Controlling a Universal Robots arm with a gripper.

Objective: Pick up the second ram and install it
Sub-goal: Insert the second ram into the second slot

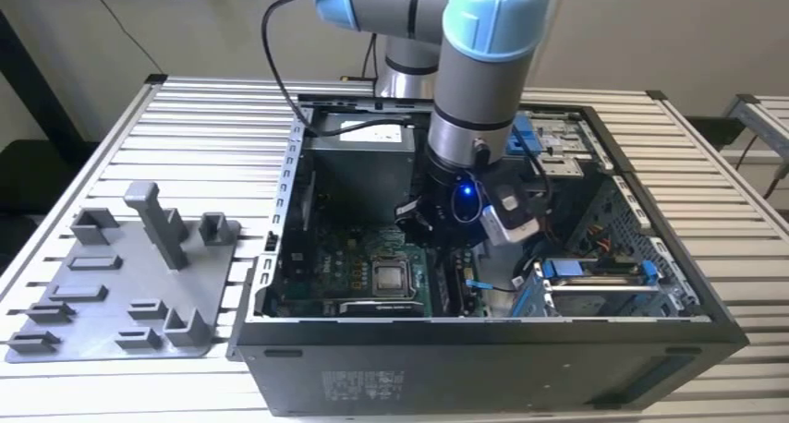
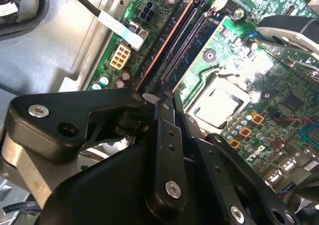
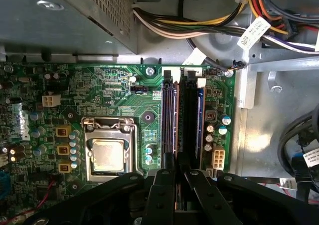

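My gripper (image 1: 459, 257) is low inside the open computer case (image 1: 493, 354), over the green motherboard (image 3: 119, 90). In both wrist views its black fingers (image 3: 167, 167) stand almost together above the long memory sockets. The second ram (image 3: 175, 120) shows edge-on as a thin dark strip with a coppery edge. It runs from between the fingertips along one socket, and appears as a dark strip (image 2: 192, 41) in the second wrist view. It is lined up with the socket; how deep it sits I cannot tell. Another coppery-edged strip (image 2: 164, 40) lies in a socket beside it.
The processor socket (image 3: 107, 152) sits close beside the memory sockets. Bundled cables (image 3: 209, 20) and the power supply's metal box (image 3: 65, 15) crowd the far end. A blue drive cage (image 1: 592, 280) is at the exterior view's right. The grey plastic tray (image 1: 124, 284) lies outside the case on the slatted table.
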